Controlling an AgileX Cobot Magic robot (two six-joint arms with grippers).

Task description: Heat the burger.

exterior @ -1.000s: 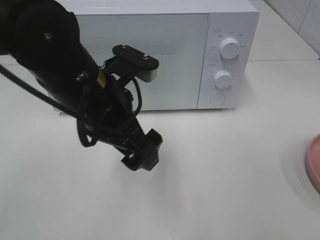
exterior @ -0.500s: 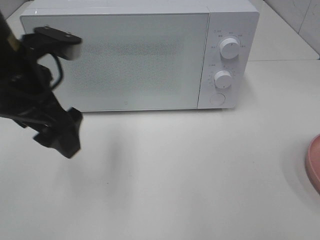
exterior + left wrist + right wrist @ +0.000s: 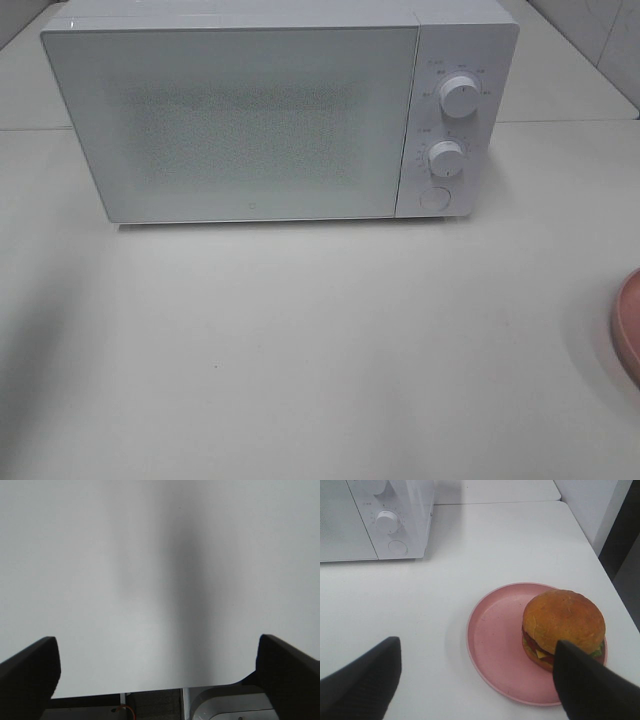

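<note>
The burger (image 3: 563, 625), a golden-brown bun with red and green layers, sits on the right side of a round pink plate (image 3: 495, 640) in the right wrist view. My right gripper (image 3: 475, 680) hovers open above and in front of the plate, one finger (image 3: 590, 685) overlapping the burger's near edge without gripping it. The left gripper (image 3: 160, 675) is open over bare white table, nothing between its fingers (image 3: 27, 672). Neither arm shows in the exterior high view, where only the plate's rim (image 3: 628, 325) peeks in at the right edge.
A white microwave (image 3: 260, 110) stands at the back with its door shut and two knobs (image 3: 458, 95) on its right panel; the right wrist view shows it (image 3: 350, 520) too. The table's right edge (image 3: 615, 605) runs close past the plate.
The left arm, in front of the microwave door a second ago, has swung left and out of the exterior high view. The microwave and plate have not moved.
</note>
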